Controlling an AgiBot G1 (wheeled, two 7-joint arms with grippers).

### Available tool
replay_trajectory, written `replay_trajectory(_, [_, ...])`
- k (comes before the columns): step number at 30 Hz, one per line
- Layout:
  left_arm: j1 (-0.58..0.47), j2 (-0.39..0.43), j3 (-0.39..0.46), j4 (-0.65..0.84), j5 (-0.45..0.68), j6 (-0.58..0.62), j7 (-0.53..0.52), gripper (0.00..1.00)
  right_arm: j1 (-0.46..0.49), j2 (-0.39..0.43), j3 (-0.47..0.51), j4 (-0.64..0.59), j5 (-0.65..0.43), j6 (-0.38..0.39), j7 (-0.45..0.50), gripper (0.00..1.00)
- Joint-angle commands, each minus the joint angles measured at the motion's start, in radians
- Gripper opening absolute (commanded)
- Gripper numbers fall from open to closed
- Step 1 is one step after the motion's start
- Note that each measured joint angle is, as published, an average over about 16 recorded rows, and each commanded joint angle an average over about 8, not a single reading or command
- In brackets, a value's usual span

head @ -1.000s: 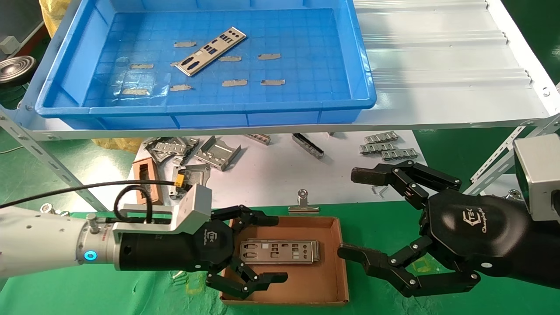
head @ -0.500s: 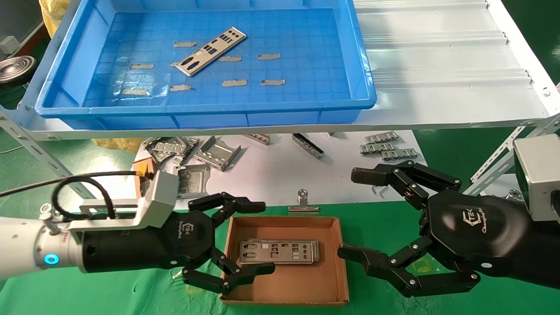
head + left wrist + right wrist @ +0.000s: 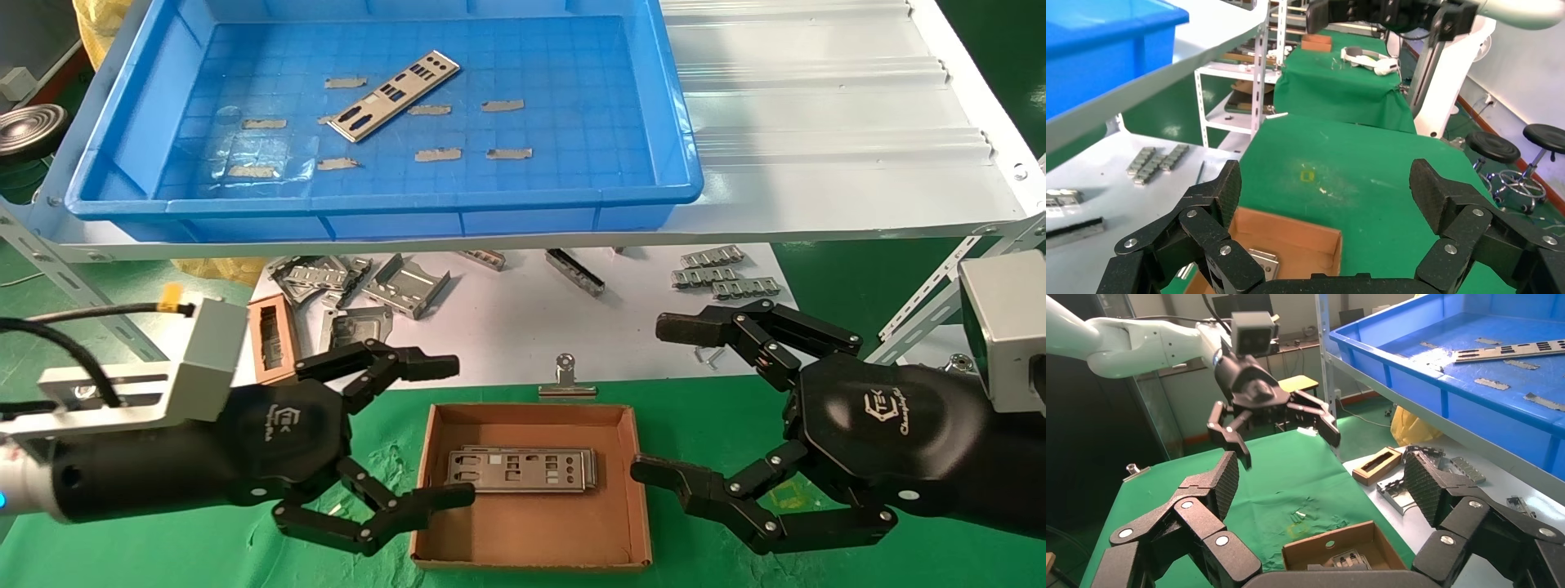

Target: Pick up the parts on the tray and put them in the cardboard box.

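A silver part lies slanted on the floor of the blue tray, up on the white shelf. On the green mat below stands the cardboard box with flat parts stacked in it. My left gripper is open and empty at the box's left wall, one finger reaching over the near-left corner. The right gripper is open and empty just right of the box. The left wrist view shows the left gripper, the box and a plate corner. The right wrist view shows the right gripper, the box and the tray.
Folded grey brackets, a brown block with a recess and small metal pieces lie on the white sheet under the shelf. A binder clip sits behind the box. Tape scraps dot the tray floor. Slanted shelf legs flank the workspace.
My left gripper has drawn back to the left from over the box, still open. The plates in the box stay put. The right arm has not moved.
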Motion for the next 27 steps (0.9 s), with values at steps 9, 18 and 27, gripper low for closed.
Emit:
replay_trajectory(9, [0.059, -0.075, -0.100, -0.129, -0.021, 0.001, -0.068, 1.00, 0.000, 0.000, 0.000, 0.000, 0.000, 0.000, 0.000, 1.00])
replay_trajectory(18, [0.112, -0.143, -0.190, -0.246, -0.039, 0.001, -0.128, 1.00, 0.000, 0.000, 0.000, 0.000, 0.000, 0.000, 0.000, 1.00])
replay_trajectory(27, [0.151, -0.192, -0.257, -0.332, -0.054, 0.002, -0.171, 1.00, 0.000, 0.000, 0.000, 0.000, 0.000, 0.000, 0.000, 1.00])
